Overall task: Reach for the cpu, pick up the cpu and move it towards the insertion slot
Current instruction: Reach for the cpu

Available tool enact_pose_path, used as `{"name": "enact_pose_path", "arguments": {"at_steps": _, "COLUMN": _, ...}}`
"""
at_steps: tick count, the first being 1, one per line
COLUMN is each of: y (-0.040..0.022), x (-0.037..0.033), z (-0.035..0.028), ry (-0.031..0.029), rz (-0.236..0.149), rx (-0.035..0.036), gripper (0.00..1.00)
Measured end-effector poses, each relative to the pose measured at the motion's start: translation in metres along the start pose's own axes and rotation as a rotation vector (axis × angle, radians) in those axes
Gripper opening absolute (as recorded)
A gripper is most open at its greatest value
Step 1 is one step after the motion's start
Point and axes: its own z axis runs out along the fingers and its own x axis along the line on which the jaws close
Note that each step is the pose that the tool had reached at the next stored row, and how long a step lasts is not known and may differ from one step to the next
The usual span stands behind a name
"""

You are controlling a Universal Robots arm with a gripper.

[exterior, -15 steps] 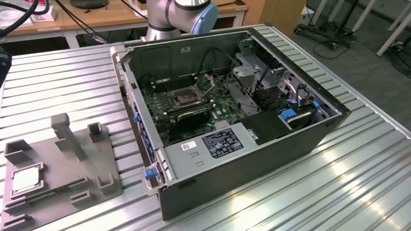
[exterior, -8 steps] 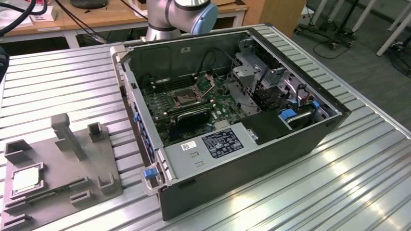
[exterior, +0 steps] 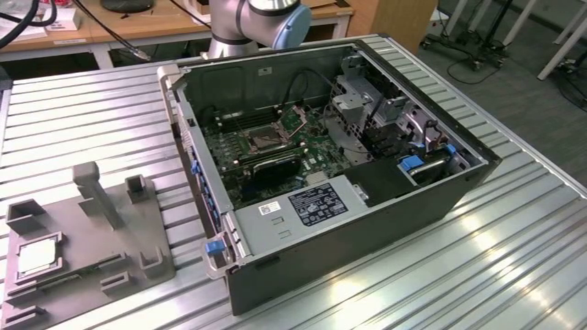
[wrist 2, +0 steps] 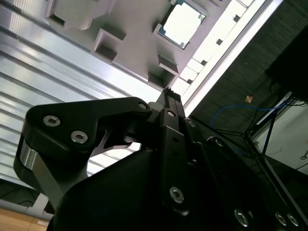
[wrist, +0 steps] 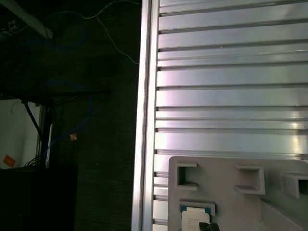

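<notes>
The gripper (wrist 2: 168, 94) hangs above the grey tray (wrist 2: 137, 19); I cannot tell whether its jaws are wide or narrow. The cpu (wrist 2: 183, 24) lies in a tray recess. Beyond the tray, inside the open computer case (exterior: 385, 220), sits the insertion slot (exterior: 260, 141).

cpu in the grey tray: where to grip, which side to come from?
Probably best: grip the cpu by two opposite edges of its pale rim, coming straight down from above. It lies flat, metal top up, in a recess of the grey tray; the tray's upright posts nearby argue against a sideways approach.
</notes>
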Motion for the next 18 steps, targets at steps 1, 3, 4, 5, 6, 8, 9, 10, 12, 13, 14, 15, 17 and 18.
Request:
{"name": "enact_pose_path", "arguments": {"at_steps": 1, "y": -0.0013, "x": 0.0017, "z": 0.0002, "ry": 0.0000, "rz": 0.000, "rx": 0.0000, "gripper": 0.11}}
{"name": "enact_pose_path", "arguments": {"at_steps": 3, "y": -0.0044, "x": 0.0041, "z": 0.0005, "ry": 0.0001, "rz": 0.000, "rx": 0.0000, "gripper": 0.11}}
{"name": "enact_pose_path", "arguments": {"at_steps": 4, "y": -0.0059, "x": 0.0055, "z": 0.0007, "ry": 0.0001, "rz": 0.000, "rx": 0.0000, "gripper": 0.11}}
{"name": "enact_pose_path", "arguments": {"at_steps": 5, "y": -0.0073, "x": 0.0070, "z": 0.0010, "ry": 0.0000, "rz": 0.000, "rx": 0.0000, "gripper": 0.11}}
{"name": "enact_pose_path", "arguments": {"at_steps": 6, "y": -0.0085, "x": 0.0084, "z": 0.0012, "ry": 0.0000, "rz": 0.000, "rx": 0.0000, "gripper": 0.11}}
{"name": "enact_pose_path", "arguments": {"at_steps": 8, "y": -0.0100, "x": 0.0112, "z": 0.0015, "ry": 0.0001, "rz": 0.000, "rx": 0.0000, "gripper": 0.11}}
{"name": "enact_pose_path", "arguments": {"at_steps": 9, "y": -0.0105, "x": 0.0123, "z": 0.0016, "ry": 0.0001, "rz": 0.000, "rx": 0.0000, "gripper": 0.11}}
{"name": "enact_pose_path", "arguments": {"at_steps": 10, "y": -0.0108, "x": 0.0128, "z": 0.0016, "ry": 0.0000, "rz": 0.000, "rx": 0.0000, "gripper": 0.11}}
{"name": "enact_pose_path", "arguments": {"at_steps": 12, "y": -0.0108, "x": 0.0128, "z": 0.0016, "ry": 0.0000, "rz": 0.000, "rx": 0.0000, "gripper": 0.11}}
{"name": "enact_pose_path", "arguments": {"at_steps": 13, "y": -0.0108, "x": 0.0128, "z": 0.0016, "ry": 0.0000, "rz": 0.000, "rx": 0.0000, "gripper": 0.11}}
{"name": "enact_pose_path", "arguments": {"at_steps": 14, "y": -0.0108, "x": 0.0128, "z": 0.0016, "ry": 0.0000, "rz": 0.000, "rx": -0.0001, "gripper": 0.11}}
{"name": "enact_pose_path", "arguments": {"at_steps": 15, "y": -0.0108, "x": 0.0129, "z": 0.0016, "ry": 0.0000, "rz": 0.000, "rx": -0.0001, "gripper": 0.11}}
{"name": "enact_pose_path", "arguments": {"at_steps": 17, "y": -0.0108, "x": 0.0129, "z": 0.0016, "ry": 0.0000, "rz": 0.000, "rx": -0.0001, "gripper": 0.11}}
{"name": "enact_pose_path", "arguments": {"at_steps": 18, "y": -0.0108, "x": 0.0129, "z": 0.0016, "ry": 0.0000, "rz": 0.000, "rx": -0.0001, "gripper": 0.11}}
